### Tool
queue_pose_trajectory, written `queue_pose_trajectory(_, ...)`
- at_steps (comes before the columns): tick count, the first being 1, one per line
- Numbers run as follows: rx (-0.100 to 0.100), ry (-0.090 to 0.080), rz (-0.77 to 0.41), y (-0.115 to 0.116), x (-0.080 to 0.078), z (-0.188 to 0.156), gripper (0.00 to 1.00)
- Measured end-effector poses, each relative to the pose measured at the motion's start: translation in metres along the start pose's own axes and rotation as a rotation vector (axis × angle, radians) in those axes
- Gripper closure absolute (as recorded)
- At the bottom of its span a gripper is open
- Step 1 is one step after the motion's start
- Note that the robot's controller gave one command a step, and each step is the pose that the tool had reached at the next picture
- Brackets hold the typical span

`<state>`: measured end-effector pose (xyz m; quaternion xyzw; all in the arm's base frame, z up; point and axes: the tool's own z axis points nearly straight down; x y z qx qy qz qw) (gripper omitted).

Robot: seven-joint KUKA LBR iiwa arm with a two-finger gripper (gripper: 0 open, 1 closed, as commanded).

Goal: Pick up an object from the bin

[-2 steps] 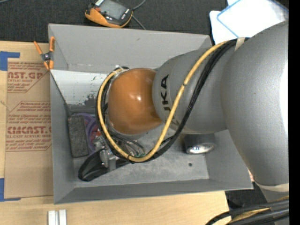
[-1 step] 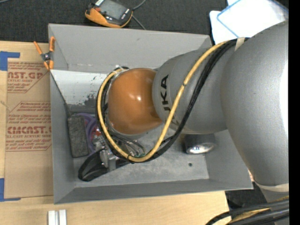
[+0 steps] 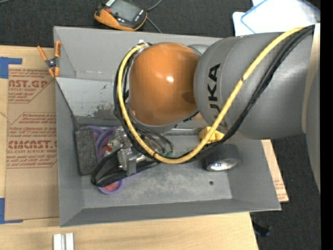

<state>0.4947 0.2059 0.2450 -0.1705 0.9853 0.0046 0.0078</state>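
My gripper is low in the left half of the bin, under the arm's wrist. A grey rectangular block lies just to its left, against the bin's left wall. A purple soft-looking thing pokes out beneath the gripper's lower end. More purple shows between the block and the gripper, and I cannot tell whether the two are one thing. Dark curved shapes lie over the lower purple thing; whether they belong to the gripper or are loose is unclear.
A round black and silver thing rests on the bin floor to the right, just below the arm. The arm and its orange cover hide the middle and back of the bin. Bare grey floor runs along the front.
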Motion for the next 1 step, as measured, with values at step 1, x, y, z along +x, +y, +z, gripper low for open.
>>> queue_pose_trajectory(1, 0.0, 0.0, -0.015, -0.0056, 0.0, -0.01, 1.0)
